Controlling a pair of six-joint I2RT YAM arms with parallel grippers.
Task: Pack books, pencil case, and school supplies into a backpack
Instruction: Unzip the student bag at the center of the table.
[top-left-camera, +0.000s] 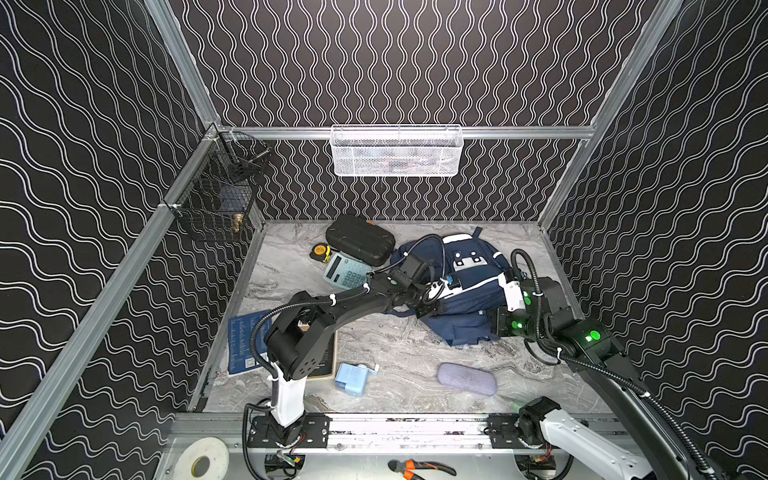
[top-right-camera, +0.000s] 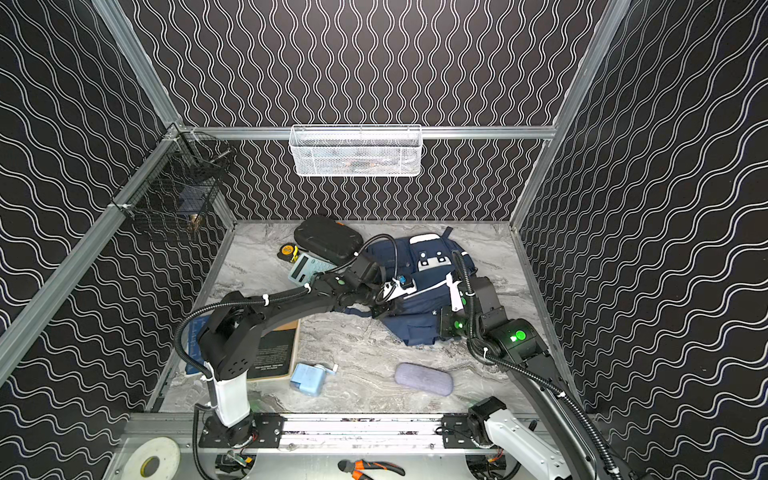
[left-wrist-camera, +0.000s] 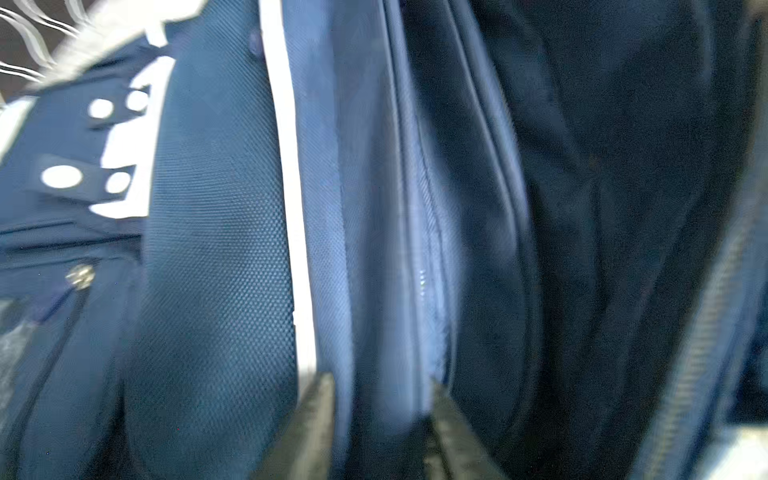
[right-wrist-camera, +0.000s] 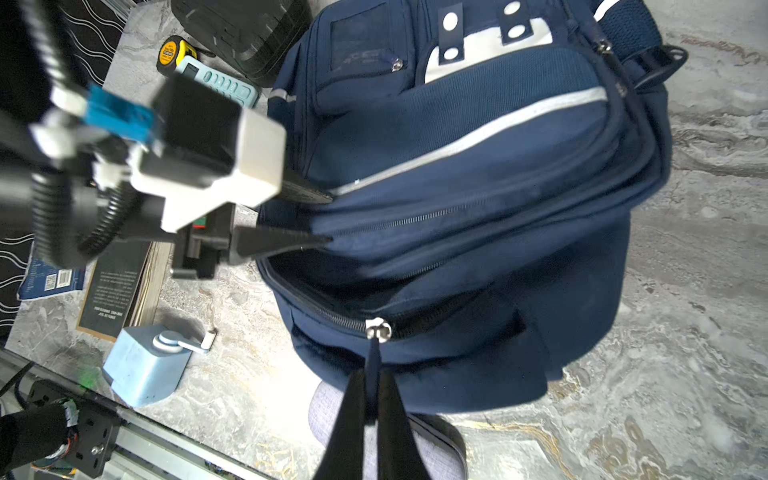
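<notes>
Navy fabric of the backpack (top-left-camera: 469, 307) lay front-up toward the far right of the table (top-left-camera: 395, 345), its main mouth partly unzipped. The right gripper (right-wrist-camera: 372, 386) was pinched on the zip pull (right-wrist-camera: 377, 330) at the bag's near edge. The left gripper (right-wrist-camera: 330, 217) was clamped on a fold of the front panel above the gap. The zip track ran crosswise between them, so the opening seemed to face the pencil case (top-left-camera: 467, 379), nearest the right arm.

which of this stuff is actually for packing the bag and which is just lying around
For the job: backpack, black book, blue book, pencil case, calculator, pencil sharpener.
Just lying about: black hard case, tape measure, tape roll, pliers.
</notes>
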